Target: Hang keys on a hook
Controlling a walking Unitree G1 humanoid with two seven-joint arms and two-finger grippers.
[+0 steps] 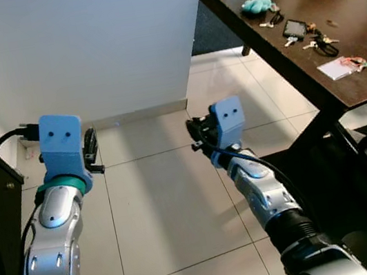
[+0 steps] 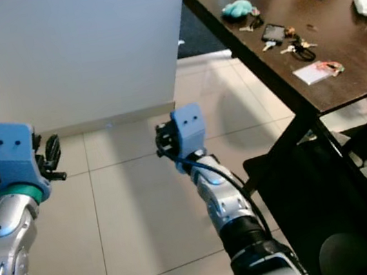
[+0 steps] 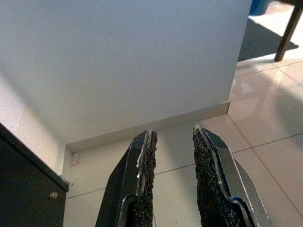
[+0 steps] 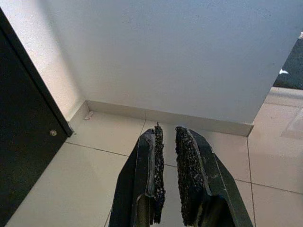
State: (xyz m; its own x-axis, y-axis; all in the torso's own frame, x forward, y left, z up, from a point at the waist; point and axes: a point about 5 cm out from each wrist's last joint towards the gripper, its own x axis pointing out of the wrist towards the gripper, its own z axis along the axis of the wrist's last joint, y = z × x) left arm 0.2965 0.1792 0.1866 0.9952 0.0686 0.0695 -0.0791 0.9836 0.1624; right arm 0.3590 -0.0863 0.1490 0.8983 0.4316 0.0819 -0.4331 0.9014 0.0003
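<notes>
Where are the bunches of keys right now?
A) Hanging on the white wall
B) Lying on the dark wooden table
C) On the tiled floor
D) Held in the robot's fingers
B: the keys lie on the dark wooden table near a teal plush toy, while the left gripper and right gripper hold nothing.

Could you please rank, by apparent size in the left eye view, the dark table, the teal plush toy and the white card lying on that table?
1. dark table
2. teal plush toy and white card: too alike to rank.
</notes>
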